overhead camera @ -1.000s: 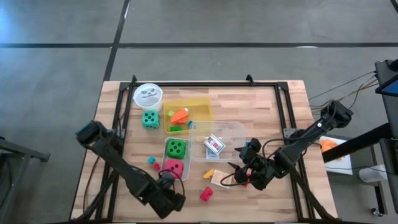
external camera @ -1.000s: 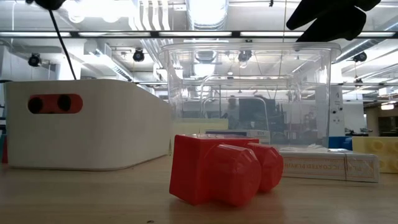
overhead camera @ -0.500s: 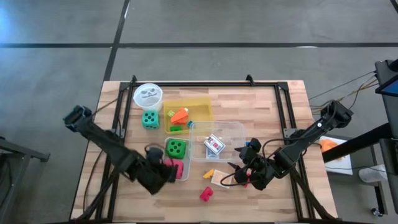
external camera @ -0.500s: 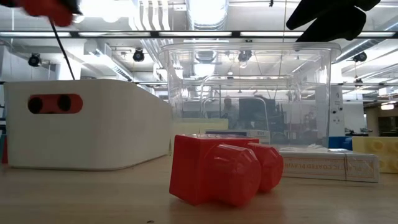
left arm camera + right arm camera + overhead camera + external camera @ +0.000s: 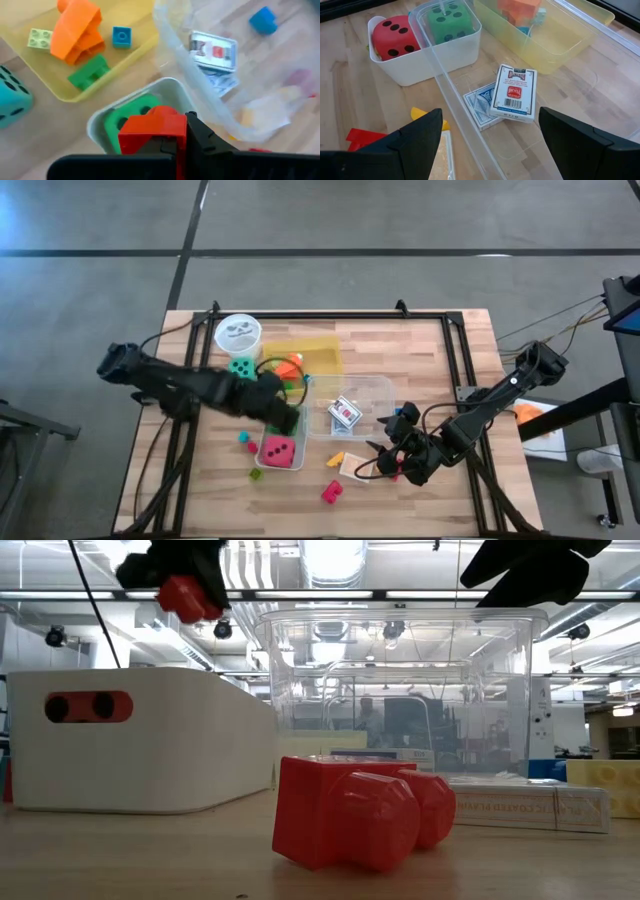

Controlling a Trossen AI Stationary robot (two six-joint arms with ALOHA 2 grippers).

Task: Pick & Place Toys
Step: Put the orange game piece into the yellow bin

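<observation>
Gripping a red block (image 5: 152,127) lengthwise, left fingers (image 5: 195,135) shut; right fingers (image 5: 485,132) spread empty.

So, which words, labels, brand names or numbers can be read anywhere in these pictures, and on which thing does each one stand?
None can be read with certainty.
Red-and-white card pack: print on its face, too blurred to read.
Blue card pack under it: pattern only, no words.
Flat pack in the low view: one line of capitals, too blurred to read.
Red die and green die: dots only, no numerals.
</observation>
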